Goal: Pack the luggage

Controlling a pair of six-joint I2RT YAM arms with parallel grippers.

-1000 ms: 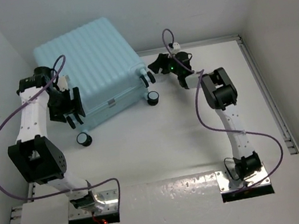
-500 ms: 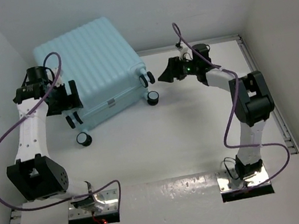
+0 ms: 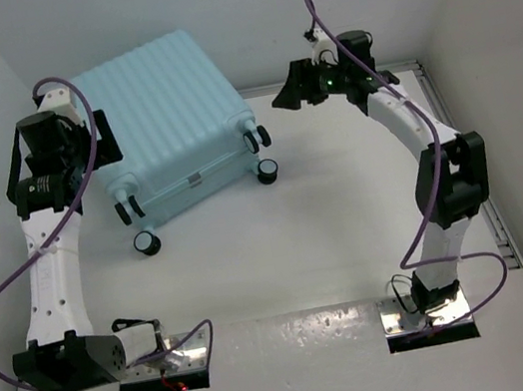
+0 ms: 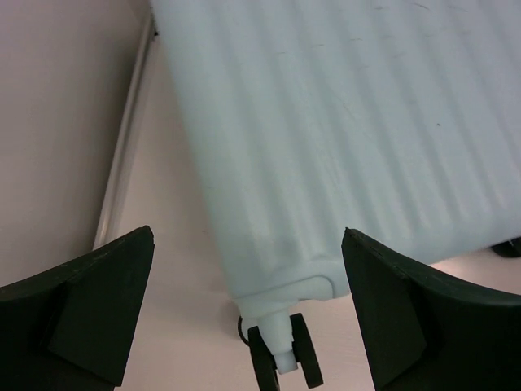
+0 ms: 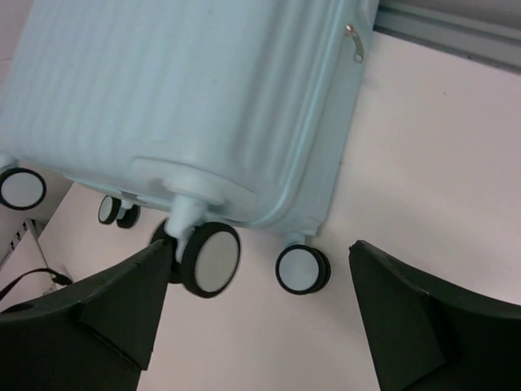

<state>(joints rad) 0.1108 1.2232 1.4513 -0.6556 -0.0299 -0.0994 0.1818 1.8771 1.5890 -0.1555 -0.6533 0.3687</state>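
The luggage [image 3: 159, 122] is a closed pale blue ribbed suitcase lying flat at the back left, with black wheels [image 3: 146, 242] toward the front and right. My left gripper [image 3: 100, 143] is open and empty, held above the suitcase's left edge. In the left wrist view its fingers straddle the shell's corner [image 4: 326, 122] and one wheel [image 4: 281, 358]. My right gripper [image 3: 288, 89] is open and empty, hanging right of the suitcase. The right wrist view shows the shell [image 5: 187, 98] and several wheels [image 5: 210, 259] below its open gripper [image 5: 260, 244].
White walls close in on the left, back and right. A metal rail [image 3: 352, 75] runs along the back right, and another [image 3: 470, 169] along the right side. A zip pull [image 5: 354, 42] hangs on the suitcase's side. Purple cables loop off both arms.
Both arms rose and reached further back. The left gripper moved from the suitcase's front-left side up over its left edge. The right gripper drew back from the wheels toward the back wall.
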